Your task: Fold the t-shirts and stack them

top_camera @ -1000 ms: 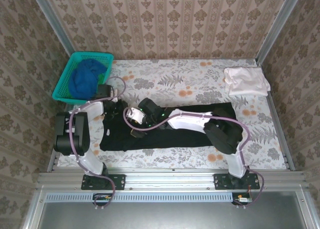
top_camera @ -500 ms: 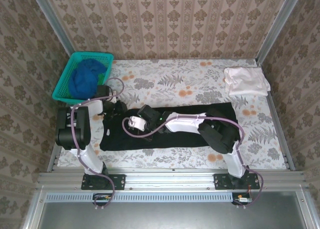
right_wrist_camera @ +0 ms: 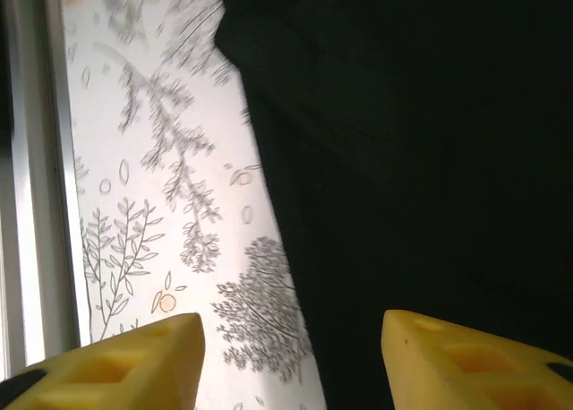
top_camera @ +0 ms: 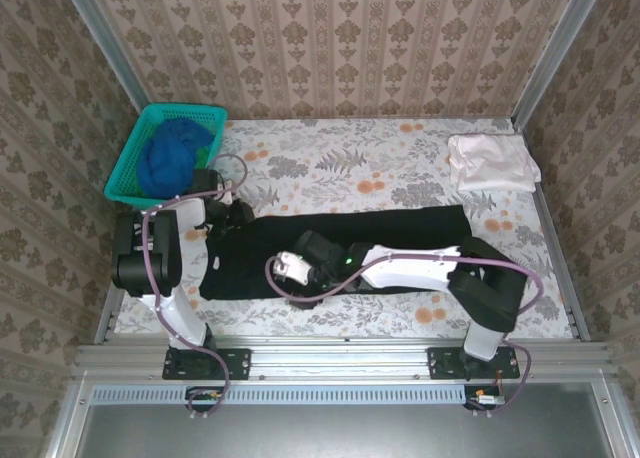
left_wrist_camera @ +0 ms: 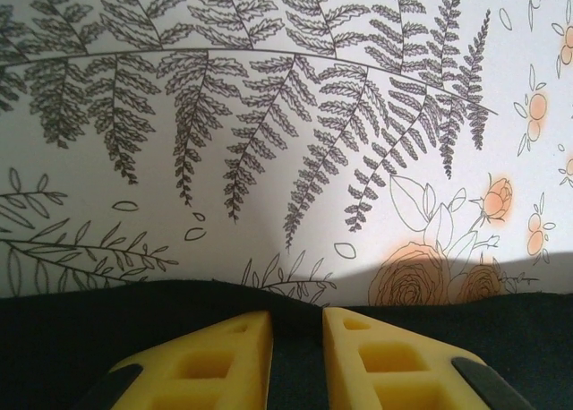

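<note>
Bright, even light; right wrist view blurred; black t-shirt [right_wrist_camera: 403, 159] lacks detail

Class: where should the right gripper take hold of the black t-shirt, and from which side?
Its near long edge, toward the left end, approached from above. The black t-shirt lies flat as a strip, so only an edge can be pinched. The open right gripper straddles that edge, opposite the left gripper, which is part open at the far edge.
</note>
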Available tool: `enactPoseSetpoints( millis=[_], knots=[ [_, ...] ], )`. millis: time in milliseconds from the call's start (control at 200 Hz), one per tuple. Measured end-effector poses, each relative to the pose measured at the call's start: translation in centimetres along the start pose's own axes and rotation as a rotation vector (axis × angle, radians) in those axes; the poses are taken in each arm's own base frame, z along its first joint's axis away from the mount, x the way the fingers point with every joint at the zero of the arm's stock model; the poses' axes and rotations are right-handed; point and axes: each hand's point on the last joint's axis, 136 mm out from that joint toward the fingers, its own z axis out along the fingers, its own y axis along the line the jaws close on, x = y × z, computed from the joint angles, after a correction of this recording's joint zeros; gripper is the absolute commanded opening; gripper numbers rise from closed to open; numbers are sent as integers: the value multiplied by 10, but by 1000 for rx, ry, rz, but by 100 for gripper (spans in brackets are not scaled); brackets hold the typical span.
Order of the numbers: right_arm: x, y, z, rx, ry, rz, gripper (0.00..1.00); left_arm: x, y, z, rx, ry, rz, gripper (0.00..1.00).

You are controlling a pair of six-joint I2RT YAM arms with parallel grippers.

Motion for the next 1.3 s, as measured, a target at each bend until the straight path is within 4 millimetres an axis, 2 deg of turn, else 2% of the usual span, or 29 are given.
enactPoseSetpoints(
  millis=[80, 165, 255, 330, 405, 510, 575, 635, 800, 980, 1115, 1225, 1300],
  knots=[
    [-21, -24, -17, 46, -75, 78, 68, -1, 0, 0, 1, 0, 2, 23],
    [-49, -53, -21, 104, -124, 150, 63, -1, 0, 1, 1, 0, 2, 24],
    [-78, -86, -10, 182, -156, 226, 63, -1, 0, 1, 1, 1, 2, 23],
    [-85, -102, 9, 227, -150, 267, 65, -1, 0, 1, 1, 0, 3, 23],
    [-73, -110, 32, 267, -100, 297, 66, -1, 0, 0, 2, 0, 2, 23],
    [-41, -111, 64, 318, 18, 311, 69, -1, 1, 0, 5, 2, -2, 22],
    [-23, -107, 74, 351, 90, 294, 70, -2, 1, 0, 4, 2, -3, 21],
    [-16, -101, 75, 382, 130, 265, 69, -2, 2, 0, 5, 4, -6, 21],
    [-12, -88, 61, 436, 173, 194, 69, -5, 4, -1, 6, 2, -13, 20],
    [9, -85, 30, 477, 234, 183, 66, -7, 7, -2, 3, -1, -20, 19],
    [27, -83, 18, 489, 274, 195, 65, -7, 8, -2, 3, -1, -23, 18],
    [47, -73, 6, 465, 303, 222, 65, -7, 8, -2, 5, 0, -23, 18],
    [47, -68, -4, 439, 287, 246, 63, -7, 8, -2, 5, 0, -21, 17]
  ],
)
